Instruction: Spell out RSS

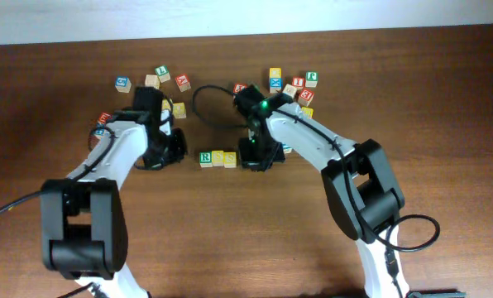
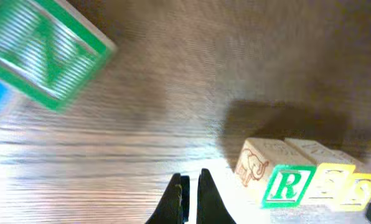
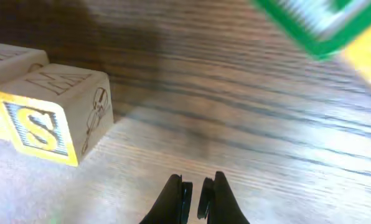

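A row of three blocks lies mid-table: a green R block (image 1: pixel 205 158), then two yellow S blocks (image 1: pixel 217 157) (image 1: pixel 230 157). The left wrist view shows the R (image 2: pixel 287 185) with the two yellow blocks (image 2: pixel 335 180) to its right. The right wrist view shows the end S block (image 3: pixel 48 115). My left gripper (image 1: pixel 174 149) (image 2: pixel 190 193) is shut and empty, just left of the row. My right gripper (image 1: pixel 255 157) (image 3: pixel 197 196) is shut and empty, just right of the row.
Loose letter blocks lie at the back left (image 1: pixel 162 76) and back right (image 1: pixel 294 84). A green block (image 2: pixel 45 53) lies near the left gripper; another green block (image 3: pixel 322 25) lies near the right one. A black cable (image 1: pixel 205 103) loops behind the row.
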{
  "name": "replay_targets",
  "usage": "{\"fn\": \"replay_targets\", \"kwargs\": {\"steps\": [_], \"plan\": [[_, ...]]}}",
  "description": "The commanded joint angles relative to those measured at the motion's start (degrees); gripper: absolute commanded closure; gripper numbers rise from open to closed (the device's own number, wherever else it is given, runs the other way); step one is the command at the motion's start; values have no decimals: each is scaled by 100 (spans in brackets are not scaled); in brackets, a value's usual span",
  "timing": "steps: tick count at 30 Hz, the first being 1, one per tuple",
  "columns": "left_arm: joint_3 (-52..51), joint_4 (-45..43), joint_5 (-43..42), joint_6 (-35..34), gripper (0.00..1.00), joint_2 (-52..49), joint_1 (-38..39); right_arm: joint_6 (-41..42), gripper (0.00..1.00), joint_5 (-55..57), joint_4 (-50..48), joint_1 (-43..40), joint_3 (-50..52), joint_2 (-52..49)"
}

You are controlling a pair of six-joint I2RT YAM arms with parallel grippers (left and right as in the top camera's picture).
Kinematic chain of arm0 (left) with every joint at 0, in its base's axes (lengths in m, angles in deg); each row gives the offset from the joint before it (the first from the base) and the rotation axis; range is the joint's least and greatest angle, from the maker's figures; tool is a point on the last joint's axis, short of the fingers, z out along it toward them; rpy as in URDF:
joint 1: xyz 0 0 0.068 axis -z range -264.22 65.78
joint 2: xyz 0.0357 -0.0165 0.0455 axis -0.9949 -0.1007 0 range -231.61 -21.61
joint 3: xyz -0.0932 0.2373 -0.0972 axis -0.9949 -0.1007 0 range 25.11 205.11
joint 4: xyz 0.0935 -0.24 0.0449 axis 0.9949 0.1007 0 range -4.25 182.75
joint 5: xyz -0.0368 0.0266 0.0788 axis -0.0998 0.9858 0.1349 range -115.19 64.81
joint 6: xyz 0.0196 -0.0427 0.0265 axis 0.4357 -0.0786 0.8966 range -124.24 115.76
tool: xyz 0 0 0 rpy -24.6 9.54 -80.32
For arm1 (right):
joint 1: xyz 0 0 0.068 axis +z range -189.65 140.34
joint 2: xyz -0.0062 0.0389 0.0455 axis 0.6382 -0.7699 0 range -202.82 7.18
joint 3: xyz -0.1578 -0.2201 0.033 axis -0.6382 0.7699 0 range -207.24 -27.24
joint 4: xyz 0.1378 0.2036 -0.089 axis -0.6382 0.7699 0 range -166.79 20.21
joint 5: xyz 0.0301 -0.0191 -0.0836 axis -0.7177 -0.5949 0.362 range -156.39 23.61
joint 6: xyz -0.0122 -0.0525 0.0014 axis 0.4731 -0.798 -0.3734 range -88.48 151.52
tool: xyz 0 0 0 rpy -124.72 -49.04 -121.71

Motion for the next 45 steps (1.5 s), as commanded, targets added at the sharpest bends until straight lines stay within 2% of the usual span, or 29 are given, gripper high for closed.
{"fn": "replay_targets", "kwargs": {"steps": [1,4,7,15,18,21,24,29,31,32,34,45], "plan": [[195,181,155,385,100,542,-251,-334,96,87,98,-35,-474,297],[195,352,332,348,100,780,-407,-337,96,87,72,-35,-852,297],[192,595,684,-26,100,828,-645,-334,96,85,-286,-31,-1202,297],[192,721,656,-546,96,826,-1213,-317,96,92,-1318,260,-1213,90],[192,758,658,-588,95,826,-1346,-310,96,92,-1436,341,-1213,-39],[192,780,632,-651,100,826,-1469,-315,96,101,-1491,426,-1213,-184],[192,809,610,-835,97,826,-1613,-310,96,356,-1469,498,-1213,-278],[192,872,619,-883,77,826,-1851,-90,96,413,-1451,560,-1213,-555],[192,922,619,-885,64,826,-1886,-96,96,417,-1449,570,-1213,-579],[192,935,619,-883,51,826,-1886,-96,96,417,-1449,573,-1213,-579],[192,970,621,-883,1,826,-1886,-96,96,415,-1436,577,-1213,-579],[192,990,619,-883,1,826,-1886,-55,96,413,-1488,586,-1095,-579]]}}
